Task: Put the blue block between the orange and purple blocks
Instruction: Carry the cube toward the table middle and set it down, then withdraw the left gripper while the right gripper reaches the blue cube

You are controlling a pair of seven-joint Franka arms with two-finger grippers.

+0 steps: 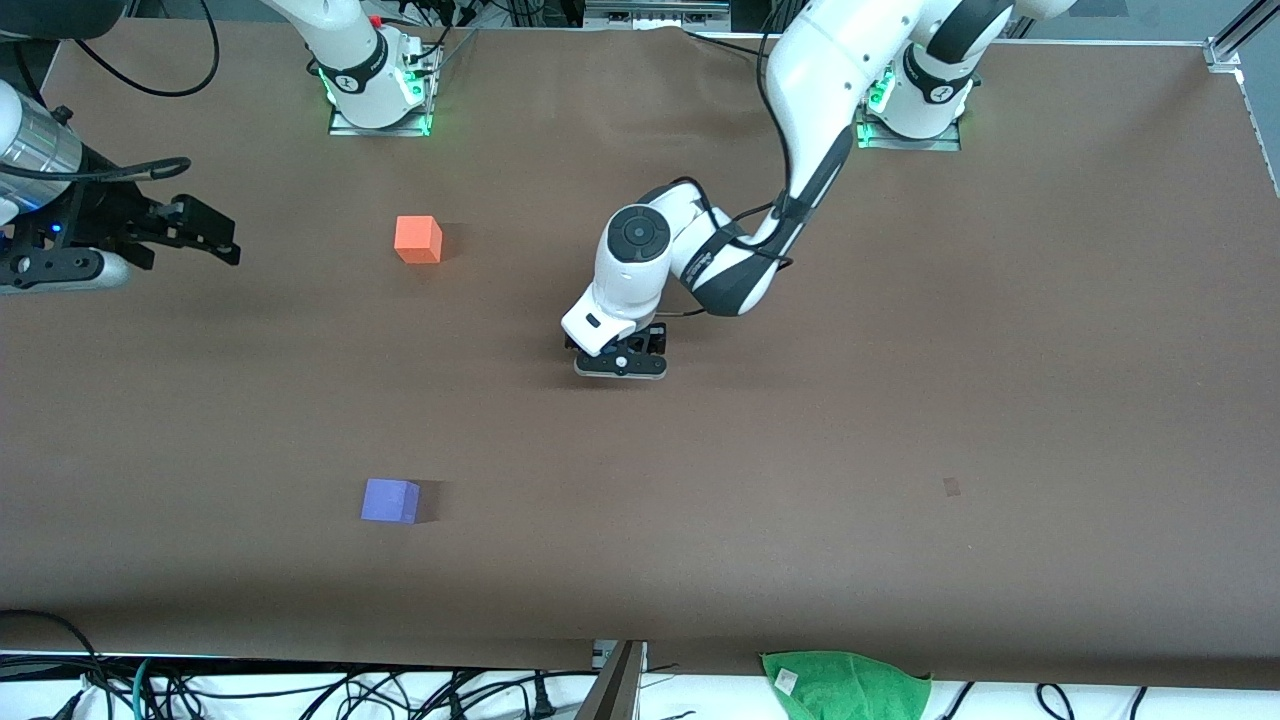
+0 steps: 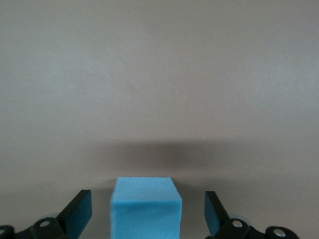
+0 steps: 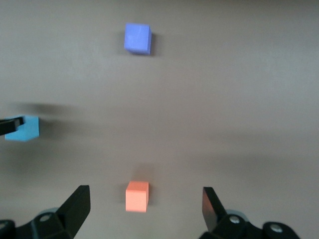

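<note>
Left gripper [image 1: 621, 366]: since its fingers [image 2: 77, 215] stand wide and clear of both faces, the blue block [image 2: 146, 205] sits free on the table [image 1: 900, 400].
Blue block: toward the left arm's end from the orange block [image 1: 418, 239] and purple block [image 1: 390, 500], off their line.
Right gripper [image 1: 205, 232]: spread wide, empty, moving high over the table.
</note>
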